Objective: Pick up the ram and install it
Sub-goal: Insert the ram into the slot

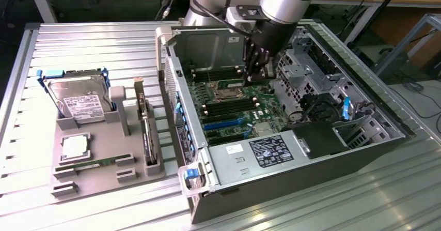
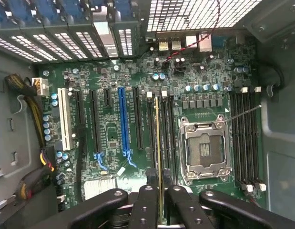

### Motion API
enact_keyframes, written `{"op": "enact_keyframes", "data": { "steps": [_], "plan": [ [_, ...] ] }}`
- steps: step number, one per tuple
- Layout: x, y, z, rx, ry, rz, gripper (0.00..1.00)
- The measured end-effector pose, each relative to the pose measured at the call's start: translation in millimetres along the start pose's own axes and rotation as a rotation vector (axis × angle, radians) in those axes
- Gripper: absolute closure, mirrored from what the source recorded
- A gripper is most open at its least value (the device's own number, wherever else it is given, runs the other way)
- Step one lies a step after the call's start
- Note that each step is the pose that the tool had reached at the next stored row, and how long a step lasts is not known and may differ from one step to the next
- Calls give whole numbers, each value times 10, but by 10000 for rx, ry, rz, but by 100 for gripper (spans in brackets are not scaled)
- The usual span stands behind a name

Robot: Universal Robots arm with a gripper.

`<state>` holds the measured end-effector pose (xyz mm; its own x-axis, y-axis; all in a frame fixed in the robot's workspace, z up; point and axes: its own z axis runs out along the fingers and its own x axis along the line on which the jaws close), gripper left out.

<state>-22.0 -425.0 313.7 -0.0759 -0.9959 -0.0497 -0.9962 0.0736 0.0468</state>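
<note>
The bench (image 1: 82, 40) is ribbed bare metal with a soft sheen, and the computer case (image 1: 289, 189) is dull grey sheet metal. The tool (image 2: 160, 189) looks matt black. The ram (image 2: 158, 138) is thin circuit board, and the motherboard (image 2: 111, 143) is lacquered green.

1. My exterior camera looks down from high and set back, over the worktop (image 1: 90, 40) and the open computer case (image 1: 289, 195).
2. My wrist camera sits behind the pincer (image 2: 159, 180), close above the motherboard (image 2: 114, 138).
3. Both share the motherboard's CPU socket (image 2: 203, 150).
</note>
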Motion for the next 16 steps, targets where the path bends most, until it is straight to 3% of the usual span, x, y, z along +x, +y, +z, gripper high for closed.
{"op": "enact_keyframes", "data": {
  "steps": [7, 11, 16],
  "plan": [
    [0, -9, 200, -7, 6, -133, 85],
    [3, -14, 375, -12, 12, -246, 85],
    [8, 43, 544, -16, 15, -309, 85]
  ]
}}
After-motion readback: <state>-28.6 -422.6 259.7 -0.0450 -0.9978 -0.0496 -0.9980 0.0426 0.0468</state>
